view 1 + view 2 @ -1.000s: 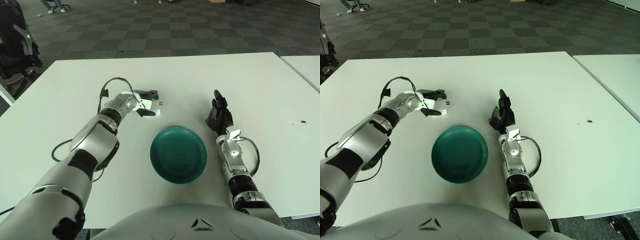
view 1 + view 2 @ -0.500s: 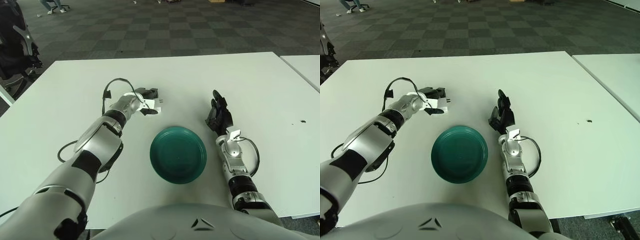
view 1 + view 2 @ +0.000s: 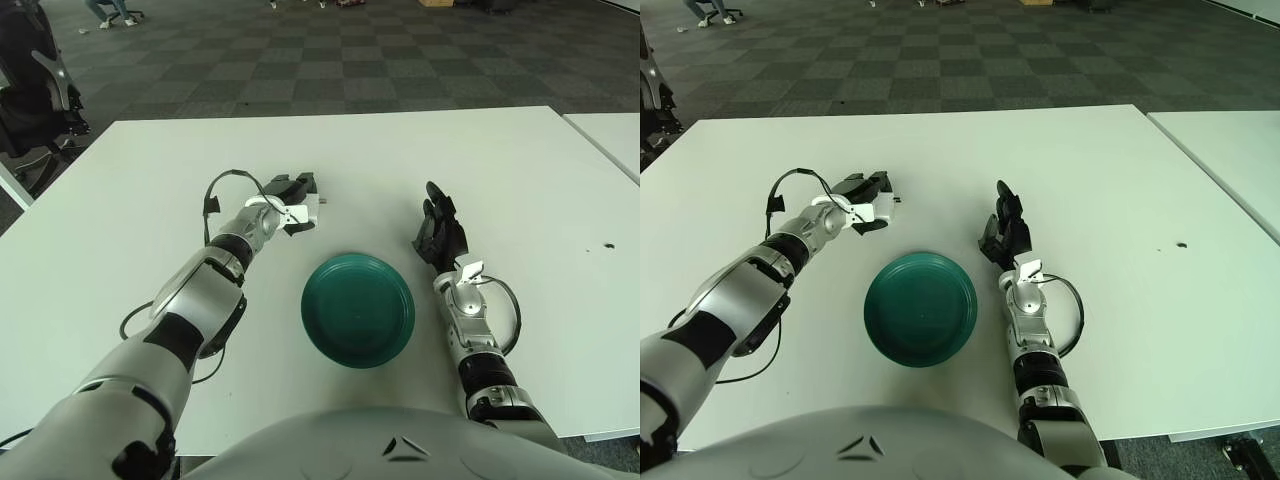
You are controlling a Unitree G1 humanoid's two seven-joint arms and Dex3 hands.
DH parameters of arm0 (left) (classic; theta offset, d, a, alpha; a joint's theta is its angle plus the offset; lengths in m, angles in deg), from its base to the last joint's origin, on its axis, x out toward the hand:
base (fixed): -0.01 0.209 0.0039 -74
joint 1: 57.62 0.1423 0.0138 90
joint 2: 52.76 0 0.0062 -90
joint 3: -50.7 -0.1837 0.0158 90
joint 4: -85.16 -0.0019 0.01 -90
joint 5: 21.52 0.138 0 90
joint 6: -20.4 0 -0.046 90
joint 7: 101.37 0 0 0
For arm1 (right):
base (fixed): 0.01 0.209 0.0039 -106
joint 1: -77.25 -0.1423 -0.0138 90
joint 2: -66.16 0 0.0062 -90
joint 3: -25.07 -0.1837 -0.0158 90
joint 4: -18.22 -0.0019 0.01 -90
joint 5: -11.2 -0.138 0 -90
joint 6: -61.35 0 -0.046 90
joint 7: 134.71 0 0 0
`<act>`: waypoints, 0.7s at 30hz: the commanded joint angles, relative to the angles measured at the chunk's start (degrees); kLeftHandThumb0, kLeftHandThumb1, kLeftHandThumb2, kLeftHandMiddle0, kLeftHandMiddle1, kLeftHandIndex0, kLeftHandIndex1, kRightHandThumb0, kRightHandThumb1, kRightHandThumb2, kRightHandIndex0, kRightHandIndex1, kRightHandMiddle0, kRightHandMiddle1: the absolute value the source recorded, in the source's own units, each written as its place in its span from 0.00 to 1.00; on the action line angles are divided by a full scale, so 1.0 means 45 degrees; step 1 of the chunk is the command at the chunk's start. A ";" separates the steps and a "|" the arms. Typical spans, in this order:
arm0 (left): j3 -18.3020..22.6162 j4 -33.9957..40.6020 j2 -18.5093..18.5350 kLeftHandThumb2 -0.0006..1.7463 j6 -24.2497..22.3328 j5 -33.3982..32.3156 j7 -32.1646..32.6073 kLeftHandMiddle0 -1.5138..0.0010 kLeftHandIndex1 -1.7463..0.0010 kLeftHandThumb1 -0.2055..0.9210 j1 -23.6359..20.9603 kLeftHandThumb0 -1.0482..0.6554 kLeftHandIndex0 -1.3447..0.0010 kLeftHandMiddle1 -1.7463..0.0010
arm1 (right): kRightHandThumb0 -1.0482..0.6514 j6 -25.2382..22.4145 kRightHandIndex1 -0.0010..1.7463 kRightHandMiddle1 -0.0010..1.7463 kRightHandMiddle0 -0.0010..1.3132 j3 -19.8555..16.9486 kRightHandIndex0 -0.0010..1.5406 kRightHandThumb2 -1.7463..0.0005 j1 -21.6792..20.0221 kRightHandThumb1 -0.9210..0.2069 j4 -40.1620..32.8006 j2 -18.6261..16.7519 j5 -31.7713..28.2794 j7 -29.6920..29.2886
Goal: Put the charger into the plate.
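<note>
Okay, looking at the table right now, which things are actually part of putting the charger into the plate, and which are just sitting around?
Part of the job:
white charger, gripped in the left robot hand
green plate, nothing in it

Just there:
right robot hand, idle to the right of the plate
white table
dark speck near the table's right edge

Even, bright overhead light; the counter point(image 3: 520, 160) reads pale and glare-free. Soft, short shadows sit beneath each robot hand. Sharp focus throughout; slight bowing toward the frame edges.
</note>
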 commanded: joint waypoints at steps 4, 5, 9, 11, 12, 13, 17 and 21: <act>0.0022 -0.0690 -0.0165 0.75 -0.0461 0.0014 -0.0010 0.30 0.00 0.47 0.1184 0.34 0.55 0.00 | 0.18 -0.0938 0.00 0.17 0.00 -0.0172 0.05 0.45 0.1633 0.00 0.1126 -0.0231 -0.0328 0.0105; 0.0039 -0.0692 -0.0159 0.76 -0.0461 0.0006 0.0063 0.29 0.00 0.45 0.1174 0.34 0.54 0.00 | 0.18 -0.0964 0.00 0.17 0.00 -0.0186 0.05 0.45 0.1619 0.00 0.1124 -0.0230 -0.0337 0.0112; 0.0223 -0.0671 -0.0012 0.80 -0.0358 -0.0124 0.0376 0.25 0.00 0.40 0.0994 0.33 0.51 0.00 | 0.18 -0.1084 0.00 0.16 0.00 -0.0241 0.05 0.46 0.1587 0.00 0.1091 -0.0258 -0.0400 0.0101; 0.0358 -0.0642 0.0121 0.81 -0.0272 -0.0210 0.0421 0.23 0.00 0.39 0.0811 0.32 0.50 0.00 | 0.18 -0.1150 0.00 0.15 0.00 -0.0267 0.05 0.46 0.1567 0.00 0.1067 -0.0275 -0.0444 0.0086; 0.0488 -0.0596 0.0252 0.81 -0.0163 -0.0308 0.0397 0.23 0.00 0.38 0.0655 0.32 0.50 0.00 | 0.18 -0.1201 0.00 0.15 0.00 -0.0279 0.04 0.46 0.1572 0.00 0.1022 -0.0301 -0.0469 0.0060; 0.0638 -0.0522 0.0395 0.82 0.0000 -0.0428 0.0372 0.22 0.00 0.38 0.0484 0.32 0.49 0.00 | 0.18 -0.1242 0.00 0.15 0.00 -0.0292 0.04 0.46 0.1578 0.00 0.0978 -0.0330 -0.0494 0.0034; 0.0954 -0.0218 0.0669 0.82 0.0742 -0.0674 0.0803 0.21 0.00 0.37 0.0228 0.32 0.49 0.00 | 0.19 -0.1332 0.00 0.15 0.00 -0.0339 0.04 0.46 0.1596 0.00 0.0887 -0.0394 -0.0546 -0.0005; 0.1009 0.0013 0.0770 0.81 0.1372 -0.0655 0.1539 0.22 0.00 0.39 0.0216 0.32 0.50 0.00 | 0.19 -0.1398 0.00 0.16 0.00 -0.0388 0.04 0.46 0.1612 0.00 0.0833 -0.0430 -0.0569 0.0005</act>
